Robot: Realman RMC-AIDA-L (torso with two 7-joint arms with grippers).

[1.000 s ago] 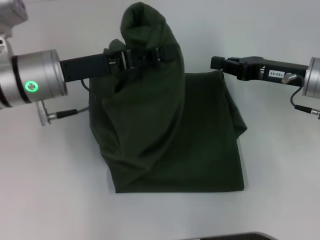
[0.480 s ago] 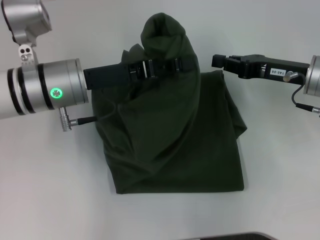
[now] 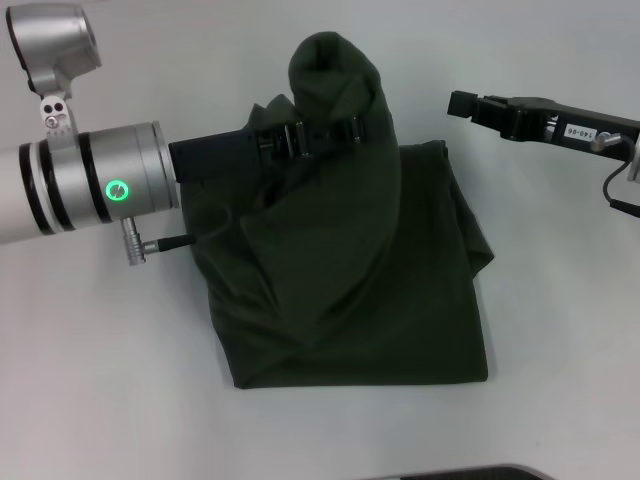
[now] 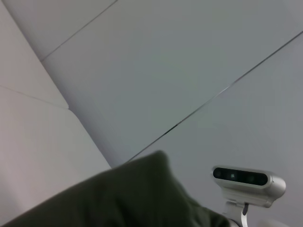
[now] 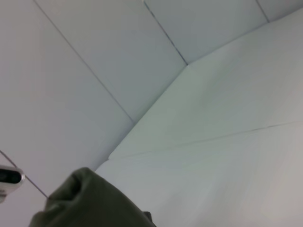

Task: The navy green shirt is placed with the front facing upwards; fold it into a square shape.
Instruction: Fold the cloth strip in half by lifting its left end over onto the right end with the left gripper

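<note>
On table, left gripper [image 3: 330,135] pinching shirt [image 3: 350,290], lifting a fold; right gripper [image 3: 462,103] idling, grip unclear; folding approx. half done.

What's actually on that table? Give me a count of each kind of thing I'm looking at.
Shirts: 1, the navy green shirt, partly folded, one part lifted by the left gripper.
Robot grippers: 2, the left gripper shut on the cloth and the right gripper hanging beside the shirt, holding nothing.
Total: 3
</note>
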